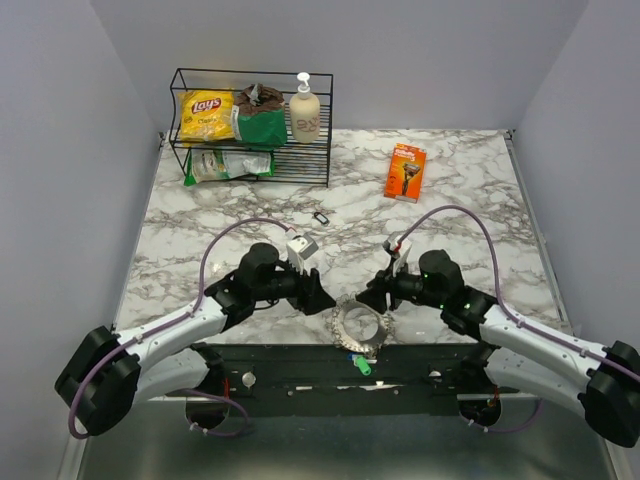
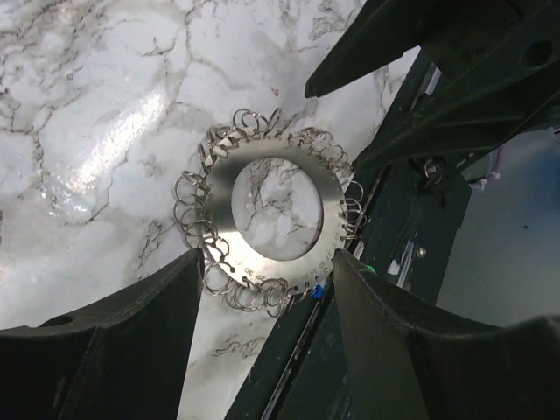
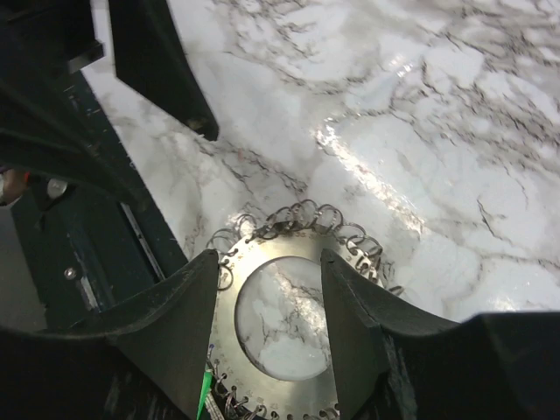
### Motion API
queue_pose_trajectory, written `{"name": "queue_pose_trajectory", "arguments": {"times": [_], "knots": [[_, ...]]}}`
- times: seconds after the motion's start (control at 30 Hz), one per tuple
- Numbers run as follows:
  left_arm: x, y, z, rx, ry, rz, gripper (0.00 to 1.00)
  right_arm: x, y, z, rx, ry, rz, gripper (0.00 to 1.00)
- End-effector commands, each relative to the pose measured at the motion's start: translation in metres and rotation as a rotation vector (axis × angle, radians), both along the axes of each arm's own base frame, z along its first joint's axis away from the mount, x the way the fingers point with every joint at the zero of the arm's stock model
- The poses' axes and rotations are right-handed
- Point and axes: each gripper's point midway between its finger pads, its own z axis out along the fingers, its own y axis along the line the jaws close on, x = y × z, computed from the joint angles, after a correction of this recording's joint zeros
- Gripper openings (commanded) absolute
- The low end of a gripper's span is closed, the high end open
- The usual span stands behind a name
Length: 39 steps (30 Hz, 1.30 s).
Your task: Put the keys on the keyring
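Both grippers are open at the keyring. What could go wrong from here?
1. The keyring lies right at the near edge of the table; a nudge could push it off.
2. The left gripper and right gripper flank it closely; either one closing in may hit the other.

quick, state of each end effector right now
left end effector: open, empty, over the keyring
right end effector: open, empty, over it too
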Motion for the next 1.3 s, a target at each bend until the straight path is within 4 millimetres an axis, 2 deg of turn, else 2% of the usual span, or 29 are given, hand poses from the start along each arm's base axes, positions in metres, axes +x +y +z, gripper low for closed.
{"name": "queue_pose_trajectory", "arguments": {"times": [0.0,0.1,0.17,0.2,0.37,0.47,0.57,0.67,0.83,0.97,1.0,1.07,1.1,1.13,1.2,1.27], "knots": [[0.012,-0.003,-0.002,-0.025,0.017,0.063,0.72,0.021,-0.010,-0.015,-0.076,0.108,-0.184,0.62],[0.021,-0.004,-0.004,-0.022,0.038,0.105,0.74,0.031,-0.015,-0.026,-0.114,0.157,-0.267,0.64],[0.026,-0.007,-0.005,-0.017,0.054,0.124,0.74,0.036,-0.016,-0.025,-0.111,0.171,-0.307,0.64],[0.028,-0.007,-0.006,-0.014,0.058,0.132,0.75,0.034,-0.022,-0.033,-0.141,0.191,-0.327,0.64],[0.032,-0.010,-0.014,0.006,0.077,0.139,0.75,0.039,-0.034,-0.044,-0.182,0.203,-0.403,0.64],[0.033,-0.009,-0.017,0.022,0.080,0.139,0.75,0.039,-0.037,-0.047,-0.203,0.222,-0.424,0.63],[0.034,-0.008,-0.018,0.029,0.075,0.147,0.75,0.036,-0.032,-0.044,-0.200,0.224,-0.386,0.61],[0.034,-0.004,-0.021,0.035,0.071,0.160,0.75,0.028,-0.019,-0.038,-0.184,0.212,-0.275,0.59],[0.035,0.006,-0.021,0.021,0.075,0.201,0.75,0.002,0.005,-0.031,-0.160,0.176,-0.051,0.57],[0.045,0.021,-0.009,-0.049,0.075,0.258,0.77,-0.026,0.022,-0.030,-0.143,0.157,0.121,0.55],[0.043,0.020,-0.003,-0.085,0.085,0.249,0.77,-0.029,0.033,-0.023,-0.112,0.131,0.161,0.55],[0.045,0.026,0.004,-0.128,0.089,0.255,0.78,-0.042,0.043,-0.028,-0.126,0.139,0.226,0.55],[0.052,0.032,0.008,-0.153,0.086,0.282,0.78,-0.046,0.048,-0.028,-0.125,0.144,0.252,0.55],[0.048,0.033,0.010,-0.180,0.115,0.265,0.78,-0.051,0.054,-0.026,-0.121,0.142,0.279,0.55],[0.051,0.037,0.023,-0.240,0.099,0.263,0.79,-0.056,0.061,-0.034,-0.133,0.159,0.312,0.54],[0.051,0.042,0.025,-0.272,0.121,0.264,0.79,-0.056,0.065,-0.043,-0.154,0.176,0.315,0.53]]}}
